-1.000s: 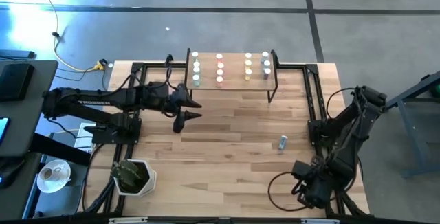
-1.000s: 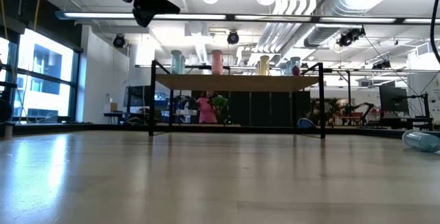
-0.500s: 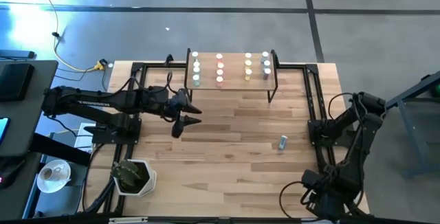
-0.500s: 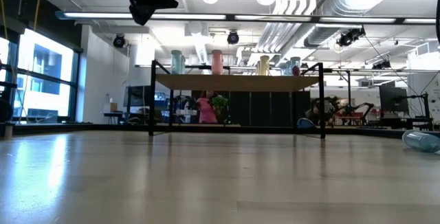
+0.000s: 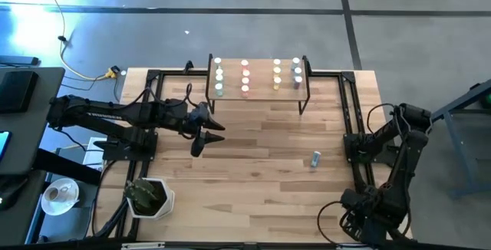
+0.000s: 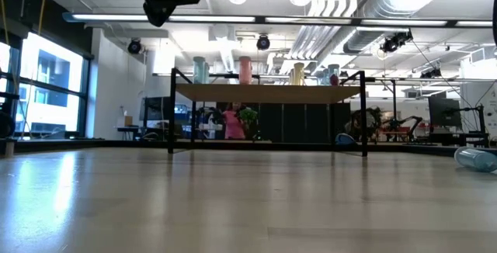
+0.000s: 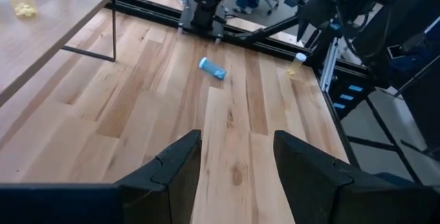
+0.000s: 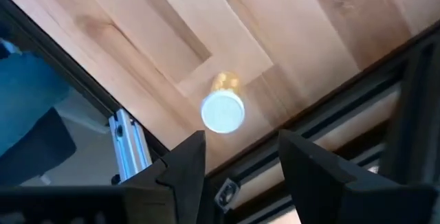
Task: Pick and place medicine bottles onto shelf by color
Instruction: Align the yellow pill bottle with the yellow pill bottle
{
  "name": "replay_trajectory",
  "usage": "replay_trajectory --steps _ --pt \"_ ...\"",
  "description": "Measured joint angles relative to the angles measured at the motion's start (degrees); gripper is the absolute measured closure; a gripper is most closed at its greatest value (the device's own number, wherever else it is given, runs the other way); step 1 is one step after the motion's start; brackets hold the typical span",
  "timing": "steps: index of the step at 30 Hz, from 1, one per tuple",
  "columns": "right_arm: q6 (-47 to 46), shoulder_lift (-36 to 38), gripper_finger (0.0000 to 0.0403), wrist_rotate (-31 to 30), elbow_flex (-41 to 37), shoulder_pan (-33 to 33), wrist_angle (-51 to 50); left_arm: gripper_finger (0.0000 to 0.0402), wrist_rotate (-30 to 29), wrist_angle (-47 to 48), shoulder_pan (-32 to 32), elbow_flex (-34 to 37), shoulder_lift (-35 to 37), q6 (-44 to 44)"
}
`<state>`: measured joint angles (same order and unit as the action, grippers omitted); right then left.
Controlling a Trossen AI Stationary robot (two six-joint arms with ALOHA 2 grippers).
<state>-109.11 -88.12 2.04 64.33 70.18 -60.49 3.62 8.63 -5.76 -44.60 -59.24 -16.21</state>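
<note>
The shelf (image 5: 258,89) stands at the table's far edge on thin black legs, with several medicine bottles (image 5: 245,77) upright on it in rows by colour. A blue bottle (image 5: 315,159) lies on its side on the table's right half. In the right wrist view a yellow bottle (image 8: 222,110) with a white cap stands upright by the table's near right corner. My right gripper (image 8: 240,143) hangs open above it, pointing down, and touches nothing. My left gripper (image 5: 205,138) hovers open over the left half, high above the table and well clear of the blue bottle (image 7: 212,68).
Black frame rails (image 5: 354,127) run along the table's sides, and one (image 8: 323,128) passes close to the yellow bottle. A white pot with a plant (image 5: 147,196) stands at the near left corner. Bare wood lies between the shelf and the near edge.
My right gripper has swung toward the table's near edge and come down, its wrist rolling as it went. It now stands over the near right corner. The bottles and the shelf have not moved.
</note>
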Motion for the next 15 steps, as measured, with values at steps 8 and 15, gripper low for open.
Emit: replay_trajectory --steps 8,15 --pt "-0.13 -0.02 0.0228 0.01 -6.23 -0.01 11.62 0.0229 0.00 -2.28 -0.02 0.00 0.00 -0.33" --pt "-1.45 -0.02 0.0228 0.58 -8.55 -0.01 12.33 0.0229 0.00 -2.94 -0.02 0.00 0.00 -0.34"
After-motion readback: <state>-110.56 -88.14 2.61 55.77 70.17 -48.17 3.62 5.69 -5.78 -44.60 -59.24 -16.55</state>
